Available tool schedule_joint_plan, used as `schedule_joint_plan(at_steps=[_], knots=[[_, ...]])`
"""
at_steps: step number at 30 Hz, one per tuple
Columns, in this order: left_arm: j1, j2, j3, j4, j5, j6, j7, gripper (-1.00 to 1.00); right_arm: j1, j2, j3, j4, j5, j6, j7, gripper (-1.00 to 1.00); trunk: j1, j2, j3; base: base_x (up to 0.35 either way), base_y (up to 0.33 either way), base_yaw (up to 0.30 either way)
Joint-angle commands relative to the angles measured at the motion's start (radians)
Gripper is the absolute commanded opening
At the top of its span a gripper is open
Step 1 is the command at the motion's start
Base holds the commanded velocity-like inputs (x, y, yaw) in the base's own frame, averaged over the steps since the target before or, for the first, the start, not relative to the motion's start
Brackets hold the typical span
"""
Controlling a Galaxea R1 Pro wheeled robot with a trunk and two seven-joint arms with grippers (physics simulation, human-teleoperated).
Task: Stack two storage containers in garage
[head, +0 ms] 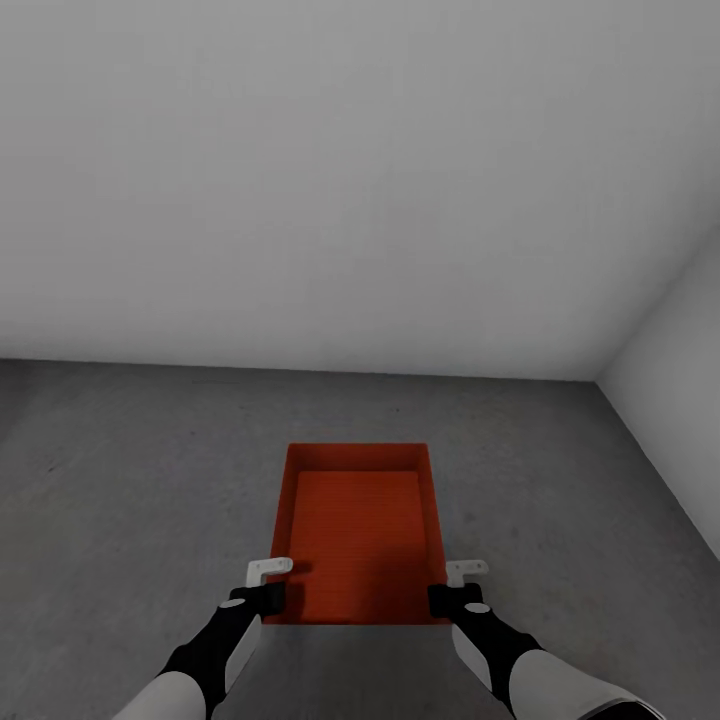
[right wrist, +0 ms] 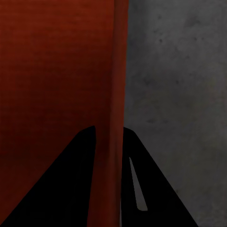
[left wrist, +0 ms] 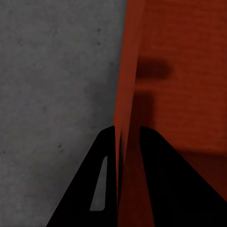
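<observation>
One red-orange storage container [head: 360, 530] lies lengthwise ahead of me, low over the dark grey garage floor [head: 130, 480]; whether it rests on the floor I cannot tell. My left gripper [head: 270, 590] is shut on the near end of its left wall, and my right gripper [head: 455, 590] is shut on the near end of its right wall. In the left wrist view the thin container wall [left wrist: 124, 71] runs between the black fingers of the left gripper [left wrist: 126, 137]. The right wrist view shows the same: the container wall [right wrist: 118, 71] is pinched in the right gripper [right wrist: 109, 130].
A plain white-grey wall [head: 360, 180] stands a short way beyond the container. A second wall [head: 680, 400] closes the corner at the right. Mottled concrete [left wrist: 56, 71] spreads to the left and, more narrowly, to the right [right wrist: 179, 71].
</observation>
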State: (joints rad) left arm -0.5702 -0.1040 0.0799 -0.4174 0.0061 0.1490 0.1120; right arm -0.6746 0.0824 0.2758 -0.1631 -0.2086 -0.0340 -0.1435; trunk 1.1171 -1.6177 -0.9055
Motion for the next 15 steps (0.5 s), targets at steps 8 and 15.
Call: schedule_joint_plan(at_steps=[8, 15], knots=[[0.000, 0.007, 0.040, -0.006, -0.018, -0.008, 0.031, -1.00, 0.000, -0.006, -0.043, 0.004, -0.016, -0.005, -0.007, -1.00, 0.000, 0.000, -0.001, 0.000, 0.000, 0.000], [0.000, 0.007, 0.040, -0.006, -0.018, -0.008, 0.031, -1.00, 0.000, -0.006, -0.043, 0.004, -0.016, -0.005, -0.007, -1.00, 0.000, 0.000, -0.001, 0.000, 0.000, 0.000]])
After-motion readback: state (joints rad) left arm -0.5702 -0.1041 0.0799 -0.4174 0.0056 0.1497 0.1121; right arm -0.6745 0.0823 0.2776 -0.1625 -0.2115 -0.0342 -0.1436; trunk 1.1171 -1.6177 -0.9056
